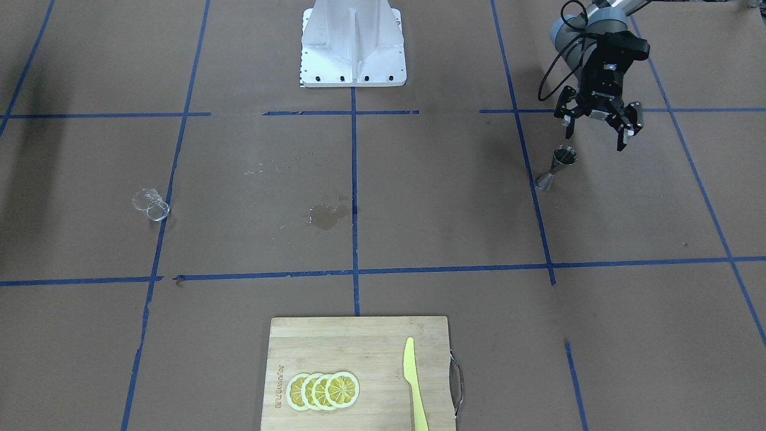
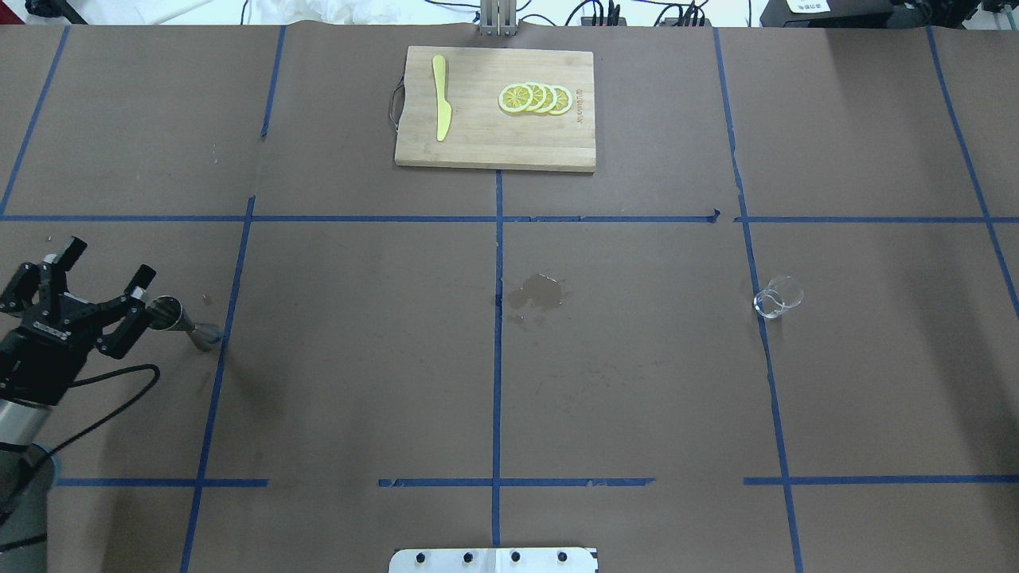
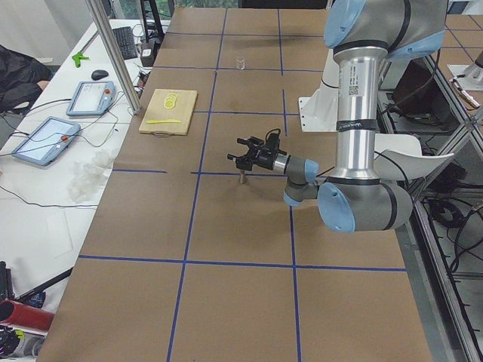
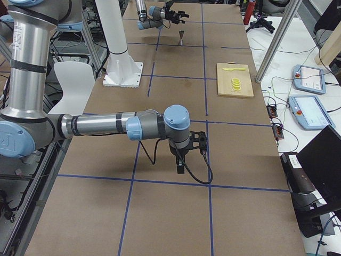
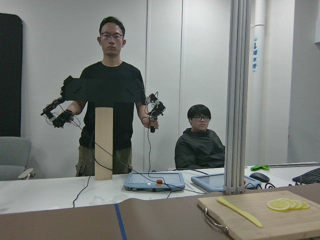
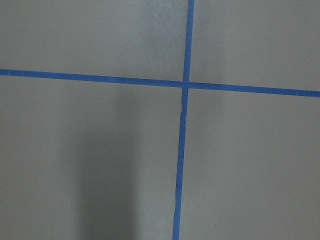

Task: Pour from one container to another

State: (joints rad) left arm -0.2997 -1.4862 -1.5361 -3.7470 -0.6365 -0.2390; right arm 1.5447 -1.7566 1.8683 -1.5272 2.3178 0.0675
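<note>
The small clear glass cup [image 1: 151, 205] [image 2: 778, 297] sits alone on the robot's right half of the table, far from both arms. On the robot's left side stands the silver hourglass jigger [image 1: 556, 167] [image 2: 185, 322] [image 3: 241, 179], upright next to a blue tape line. My left gripper [image 1: 595, 137] [image 2: 111, 261] hovers just beside and above the jigger, open, with nothing between its fingers. My right gripper [image 4: 184, 160] shows only in the exterior right view, pointing down at the table; it is empty, but I cannot tell whether it is open or closed.
A wet stain [image 1: 326, 215] [image 2: 541, 293] marks the table's middle. A wooden cutting board [image 1: 359, 341] [image 2: 478, 143] with a yellow knife [image 1: 413, 383] and lemon slices [image 1: 323, 390] lies at the far edge. The robot's white base [image 1: 353, 42] stands at the near edge. Two people [image 5: 112, 100] are beyond the table.
</note>
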